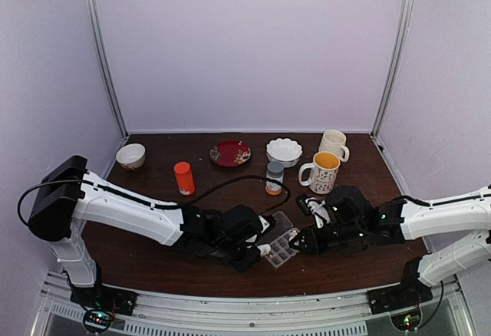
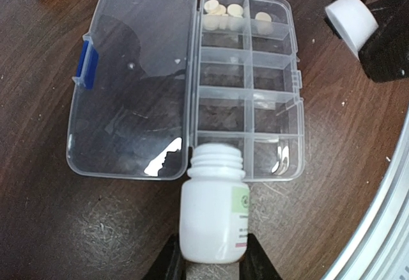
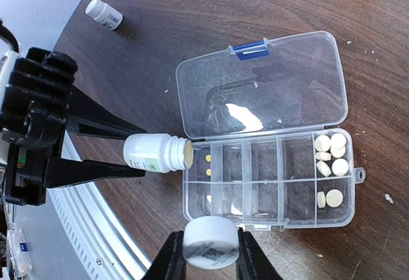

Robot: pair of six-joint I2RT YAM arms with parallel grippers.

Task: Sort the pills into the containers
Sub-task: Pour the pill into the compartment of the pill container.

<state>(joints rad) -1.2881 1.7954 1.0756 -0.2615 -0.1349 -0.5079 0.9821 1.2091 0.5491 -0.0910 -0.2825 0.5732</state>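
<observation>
Right wrist: we log pills (image 3: 332, 155), light, hard, roll-prone, at box (image 3: 265, 200) 3 o'clock end. Best poured: left claw (image 2: 214, 259) clamps bottle (image 3: 163, 154) mid-body; right claw (image 3: 211, 257) pinches cap (image 3: 211, 241).

White-shelled left arm (image 1: 130, 213) and right arm (image 1: 449, 217), black joints (image 1: 201, 225), looping black cable (image 1: 238, 180) (green lights (image 1: 381, 217) on the right)

white bottle (image 2: 214, 216): label carried a green square and rows of fine print, too small to read
white cap (image 3: 209, 243): dark print on its side, blurred
second white bottle (image 3: 104, 13): label illegible
readable text: none
</observation>
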